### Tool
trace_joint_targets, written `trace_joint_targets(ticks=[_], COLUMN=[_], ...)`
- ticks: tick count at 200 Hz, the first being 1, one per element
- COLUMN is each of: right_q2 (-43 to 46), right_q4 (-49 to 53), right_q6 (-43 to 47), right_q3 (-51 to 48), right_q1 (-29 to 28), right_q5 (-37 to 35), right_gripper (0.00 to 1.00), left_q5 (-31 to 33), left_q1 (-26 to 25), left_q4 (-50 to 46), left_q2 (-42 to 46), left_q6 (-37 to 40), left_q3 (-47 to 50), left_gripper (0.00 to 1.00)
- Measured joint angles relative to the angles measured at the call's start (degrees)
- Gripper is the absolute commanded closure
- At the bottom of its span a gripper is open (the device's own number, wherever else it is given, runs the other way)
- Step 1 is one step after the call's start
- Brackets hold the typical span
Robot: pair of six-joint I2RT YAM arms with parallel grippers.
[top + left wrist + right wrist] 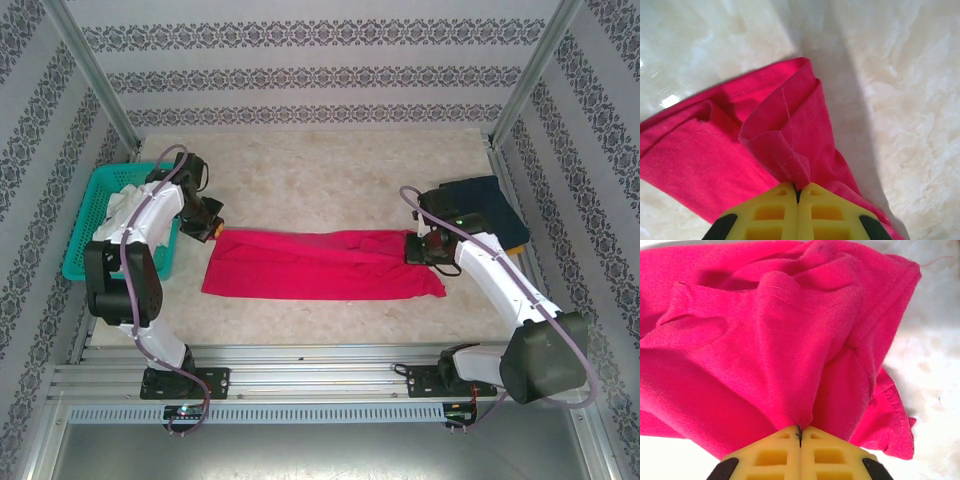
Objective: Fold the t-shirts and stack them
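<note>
Pink shirt [320, 265] stretched left to right across middle of table [330, 170]. Left gripper [798, 192] pinched tight on its left end, right gripper [799, 432] on its right end. Navy shirt [480, 205] folded far right. Basket [95, 225] far left.

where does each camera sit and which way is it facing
Top external: fixed above and behind the arms, looking down at the table; shows both arms, left gripper and right gripper at opposite ends of the crimson-pink cloth t-shirt.
Left wrist: on the left arm, looking down past its yellow fingers, shut on a shirt fold.
Right wrist: likewise on the right arm, yellow fingers shut on bunched cloth.
All three share that shirt.
</note>
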State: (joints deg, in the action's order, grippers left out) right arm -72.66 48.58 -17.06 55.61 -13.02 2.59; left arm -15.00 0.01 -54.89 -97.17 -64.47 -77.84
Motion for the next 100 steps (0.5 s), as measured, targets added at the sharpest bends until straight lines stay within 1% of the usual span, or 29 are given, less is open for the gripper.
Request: trace_joint_targets(ticks=[55,100], right_q2=[-0.92,-2.69], right_q4=[-0.68,-1.77], right_q6=[-1.07,-1.09], right_q3=[-2.38,-2.67], right_q1=[0.0,0.0], right_q5=[-0.48,-0.7], right_gripper=[1.0,1.0], left_q5=[-0.04,-0.52], left_q1=[0.0,0.0], left_q4=[-0.13,0.04], left_q2=[5.38,6.88], left_q6=[-0.04,-0.5], left_q3=[6.84,12.7], left_gripper=[1.0,1.0])
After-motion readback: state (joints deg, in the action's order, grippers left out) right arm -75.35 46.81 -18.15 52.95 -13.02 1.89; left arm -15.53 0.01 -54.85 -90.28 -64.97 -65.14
